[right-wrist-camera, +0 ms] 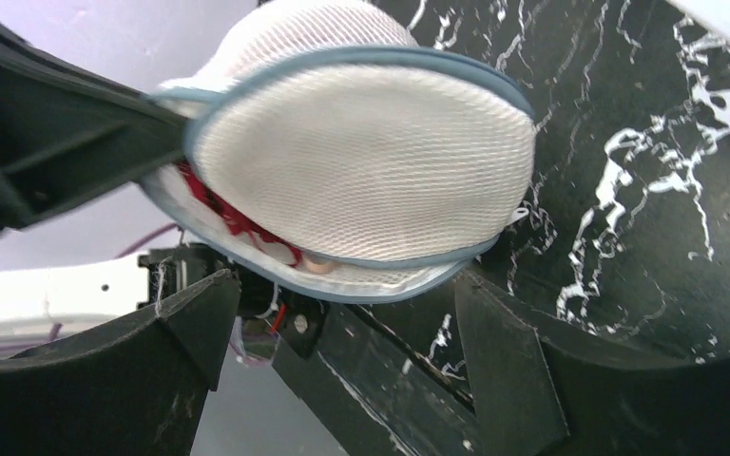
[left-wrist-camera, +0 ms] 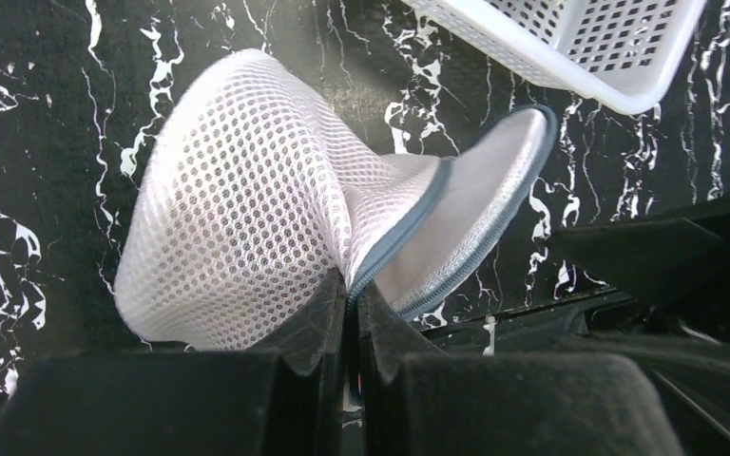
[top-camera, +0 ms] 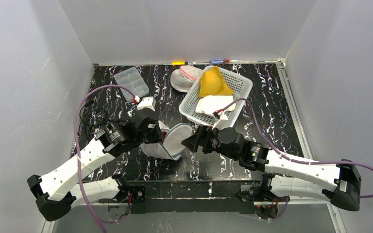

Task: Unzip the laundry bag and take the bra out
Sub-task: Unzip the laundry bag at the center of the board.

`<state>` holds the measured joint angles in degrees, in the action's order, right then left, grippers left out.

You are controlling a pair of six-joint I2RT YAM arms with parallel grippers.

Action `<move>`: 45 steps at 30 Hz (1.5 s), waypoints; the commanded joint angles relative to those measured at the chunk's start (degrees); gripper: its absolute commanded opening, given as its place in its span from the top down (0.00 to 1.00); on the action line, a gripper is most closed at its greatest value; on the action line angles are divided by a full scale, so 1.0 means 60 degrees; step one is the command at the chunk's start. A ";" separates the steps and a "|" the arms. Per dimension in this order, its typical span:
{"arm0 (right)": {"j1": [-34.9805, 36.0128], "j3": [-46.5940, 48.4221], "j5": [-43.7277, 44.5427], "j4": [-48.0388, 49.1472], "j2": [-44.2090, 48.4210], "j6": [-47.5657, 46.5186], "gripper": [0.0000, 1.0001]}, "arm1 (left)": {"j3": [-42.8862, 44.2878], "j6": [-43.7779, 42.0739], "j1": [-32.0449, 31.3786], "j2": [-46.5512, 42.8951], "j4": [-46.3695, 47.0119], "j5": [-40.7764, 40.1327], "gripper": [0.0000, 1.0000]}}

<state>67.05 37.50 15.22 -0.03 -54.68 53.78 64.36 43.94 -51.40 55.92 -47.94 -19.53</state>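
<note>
White walls are enclosing a black marbled desk [top-camera: 272, 111]. At its far right a white basket [top-camera: 243, 90] is holding a yellow cloth [top-camera: 213, 83]. Near the middle, between the two arms, the mesh bag [top-camera: 172, 141] is sitting with its grey-trimmed flap gaping, partly unzipped. A clear box [top-camera: 132, 82] is lying at the far left. Left fingers [left-wrist-camera: 333, 323] are pressing closed on the bag's zipper edge, gripping it. Right fingers [top-camera: 192, 141] are standing spread wide, holding nothing, just right of the flap. Red bra [right-wrist-camera: 233, 217] fabric is showing through the gap, inside the bag.
</note>
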 commanded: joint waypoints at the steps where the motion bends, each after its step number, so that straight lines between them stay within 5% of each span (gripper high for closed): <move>1: 0.0295 0.1021 0.1067 0.0275 -0.0113 -0.0035 0.10 | 0.0295 0.0428 -0.0041 0.0225 -0.0050 -0.0523 1.00; 23: 0.0320 0.2871 0.2028 -0.0614 -0.2677 0.0570 0.15 | -0.0793 0.1335 -0.0125 0.0818 0.0864 -0.0583 1.00; 30: 0.0325 0.3617 0.1935 -0.1366 -0.3524 0.0608 0.25 | -0.1005 0.1348 -0.0132 0.0687 0.1035 -0.0547 1.00; 40: 0.0322 0.3702 0.1914 -0.1863 -0.3843 0.0676 0.59 | -0.1183 0.1351 -0.0128 0.0520 0.1187 -0.0495 1.00; 45: 0.0325 0.3453 0.2006 -0.2188 -0.3230 0.0320 0.98 | -0.1310 0.1326 -0.0125 0.0386 0.1170 -0.0594 1.00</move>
<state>68.86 57.56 25.36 -10.11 -77.95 57.41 57.28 51.64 -51.96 60.27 -40.82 -21.28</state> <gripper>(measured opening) 0.158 0.023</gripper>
